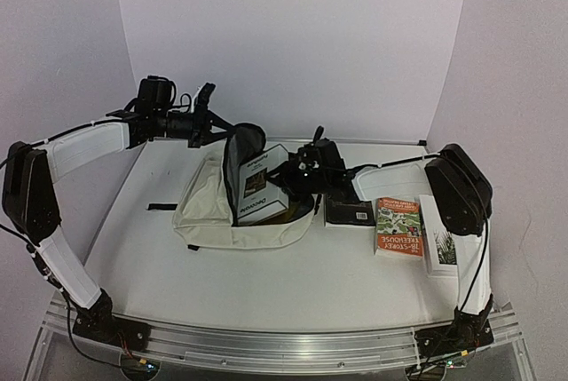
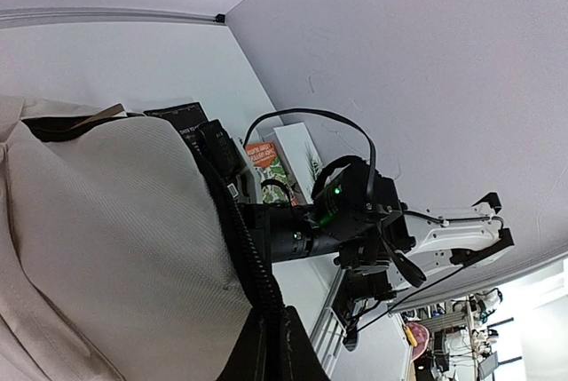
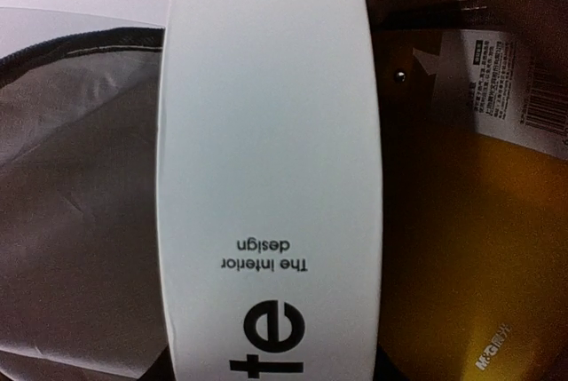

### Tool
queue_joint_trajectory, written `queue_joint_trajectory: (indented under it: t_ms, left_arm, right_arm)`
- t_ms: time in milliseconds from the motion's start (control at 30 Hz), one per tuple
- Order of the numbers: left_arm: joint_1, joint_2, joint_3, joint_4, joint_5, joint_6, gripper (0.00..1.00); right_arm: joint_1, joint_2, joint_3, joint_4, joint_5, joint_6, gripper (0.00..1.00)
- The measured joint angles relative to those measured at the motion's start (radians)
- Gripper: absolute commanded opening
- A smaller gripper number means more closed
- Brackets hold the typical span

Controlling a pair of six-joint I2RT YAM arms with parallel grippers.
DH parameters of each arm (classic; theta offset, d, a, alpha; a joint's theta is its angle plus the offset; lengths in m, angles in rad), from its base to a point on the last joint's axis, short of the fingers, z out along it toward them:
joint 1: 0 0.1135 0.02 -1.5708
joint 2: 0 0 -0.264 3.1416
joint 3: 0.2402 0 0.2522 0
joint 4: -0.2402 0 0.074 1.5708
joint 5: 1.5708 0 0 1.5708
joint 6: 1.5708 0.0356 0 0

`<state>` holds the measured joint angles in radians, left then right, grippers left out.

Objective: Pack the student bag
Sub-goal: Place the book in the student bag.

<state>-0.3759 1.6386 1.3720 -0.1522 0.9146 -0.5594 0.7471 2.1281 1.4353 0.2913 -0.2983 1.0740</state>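
Observation:
The student bag [image 1: 213, 208] lies on the table, cream with black zipper trim, its mouth facing right. My left gripper [image 1: 209, 123] is shut on the bag's upper zipper edge and holds the flap [image 1: 244, 143] up, so the grey lining shows. In the left wrist view the fingers [image 2: 275, 345] pinch the black zipper trim beside the cream fabric [image 2: 106, 221]. A white book [image 1: 262, 186] stands partly inside the mouth. My right gripper [image 1: 306, 170] is shut on its right edge. The book's spine [image 3: 266, 177] fills the right wrist view and hides the fingers.
A black book [image 1: 348, 212], an orange book [image 1: 398, 226] and a white book with a plant cover [image 1: 439, 241] lie in a row right of the bag. A black strap [image 1: 160, 207] trails left. A yellow item with a barcode label [image 3: 461, 265] shows beside the spine.

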Motion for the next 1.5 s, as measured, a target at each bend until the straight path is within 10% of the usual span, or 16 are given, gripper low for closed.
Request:
queue_joint_trajectory:
  t_ms: [567, 800, 1500]
  left_arm:
    - [0.0, 0.063, 0.068, 0.049, 0.042, -0.063, 0.02]
    - [0.0, 0.066, 0.068, 0.031, 0.039, -0.043, 0.02]
    - [-0.002, 0.066, 0.075, -0.022, 0.031, 0.006, 0.01]
  right_arm:
    - [0.034, 0.1, 0.048, -0.025, -0.028, -0.077, 0.73]
    - [0.047, 0.001, 0.036, -0.218, 0.195, -0.23, 0.86]
    - [0.046, -0.045, 0.011, -0.35, 0.224, -0.312, 0.57]
